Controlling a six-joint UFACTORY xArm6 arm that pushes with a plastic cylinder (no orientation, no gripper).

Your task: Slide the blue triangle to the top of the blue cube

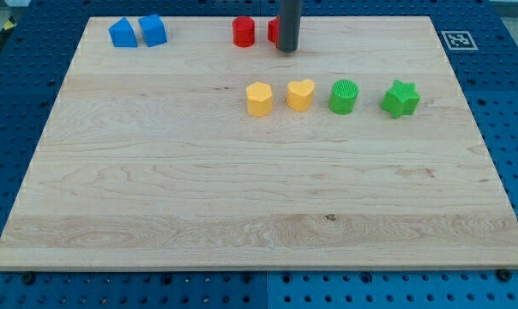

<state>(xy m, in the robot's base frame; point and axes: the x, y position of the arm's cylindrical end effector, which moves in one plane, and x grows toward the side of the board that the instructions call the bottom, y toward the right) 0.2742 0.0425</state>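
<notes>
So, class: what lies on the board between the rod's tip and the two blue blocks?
In the camera view, one red cylinder and another red block lie between my tip and the blue blocks; otherwise bare wood.

The pale wooden worktop [156, 197] lies flat. At its far left corner two blue blocks stand close together: a blue triangle [122, 33] and a blue cube [153, 30]. A red cylinder [243, 32] stands far centre, another red block [274, 31] just right of it. Mid-board runs a row: yellow hexagon [259, 99], yellow heart [300, 94], green cylinder [344, 96], green star [400, 99].
</notes>
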